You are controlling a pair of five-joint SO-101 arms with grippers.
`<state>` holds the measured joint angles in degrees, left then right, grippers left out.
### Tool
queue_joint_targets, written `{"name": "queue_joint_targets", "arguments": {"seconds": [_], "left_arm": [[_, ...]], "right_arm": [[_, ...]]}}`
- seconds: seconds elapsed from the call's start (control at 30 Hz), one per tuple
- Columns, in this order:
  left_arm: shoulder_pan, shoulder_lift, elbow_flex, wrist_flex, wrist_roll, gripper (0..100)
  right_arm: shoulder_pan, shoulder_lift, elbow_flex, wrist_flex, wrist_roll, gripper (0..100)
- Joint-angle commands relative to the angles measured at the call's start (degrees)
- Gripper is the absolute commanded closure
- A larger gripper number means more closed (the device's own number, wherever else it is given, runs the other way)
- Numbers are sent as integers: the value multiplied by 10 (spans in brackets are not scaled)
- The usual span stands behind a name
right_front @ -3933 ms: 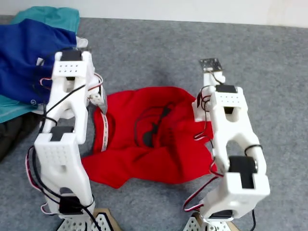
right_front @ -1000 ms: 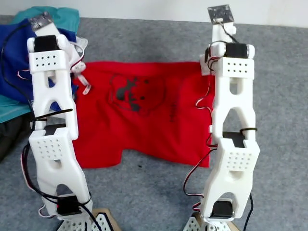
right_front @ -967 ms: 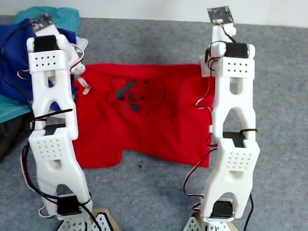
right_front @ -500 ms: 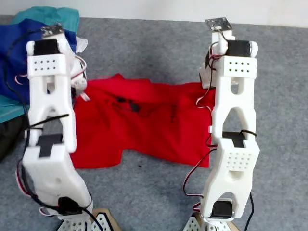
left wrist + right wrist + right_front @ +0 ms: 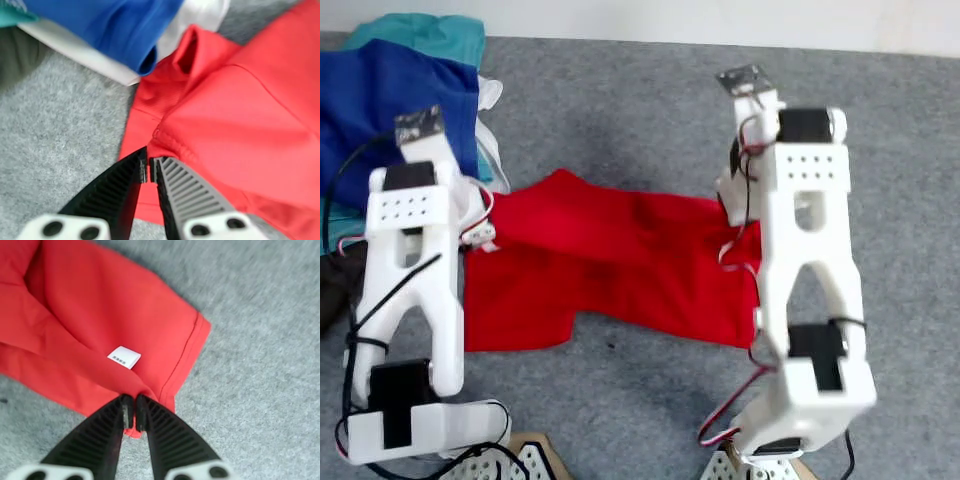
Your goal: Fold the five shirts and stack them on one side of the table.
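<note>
**Item 1, heap, far left corner of the desk.** Blue shirt (image 5: pixel 390 110) on top, teal shirt (image 5: pixel 430 30) under it at the far edge, a white garment (image 5: pixel 488 95) poking out toward the middle, and a dark garment (image 5: pixel 340 290) at the left edge. All are unfolded and loosely heaped.

**Item 2, left gripper (image 5: pixel 149 170).** The jaws are narrow, nipped on the hem (image 5: pixel 167 142) at the left side of the red shirt, just beside the white garment.

**Item 3, red shirt (image 5: pixel 620 260).** It lies across the middle of the desk between the two arms. Its far part is doubled over toward the near edge and the fold runs left to right. A small label (image 5: pixel 124 357) faces up.

**Item 4, right gripper (image 5: pixel 130 415).** The jaws are narrow, pinched on the right corner of the same shirt.

**Step in hand (judged).** This is the first lengthwise fold of the first shirt, with four shirts waiting.

**Next move (judged).**
- Bring both held edges level to the near hem.
- Lay them flat and let go together.
- Watch that the left sleeve does not drag the white garment along.

**Surface.** The desk (image 5: pixel 620 100) is covered in grey, carpet-like cloth with a coarse nap, likely grippy enough to hold the lower layer.

**Room.** A pale wall (image 5: pixel 720 20) stands along the far edge.
</note>
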<state>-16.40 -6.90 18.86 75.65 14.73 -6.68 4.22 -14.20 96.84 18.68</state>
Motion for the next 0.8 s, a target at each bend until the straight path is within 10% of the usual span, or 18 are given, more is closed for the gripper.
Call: {"name": "queue_joint_targets", "arguments": {"seconds": [0.0, 0.37, 0.77], "left_arm": [[-33, -29, 60, -61, -6, 993], [-73, -27, 114, -99, -58, 993], [-99, -29, 164, -161, -56, 915]], "right_arm": [[0, -106, 168, -77, 28, 992], [31, -269, 531, -262, 110, 992], [56, -275, 612, -313, 131, 957]]}}
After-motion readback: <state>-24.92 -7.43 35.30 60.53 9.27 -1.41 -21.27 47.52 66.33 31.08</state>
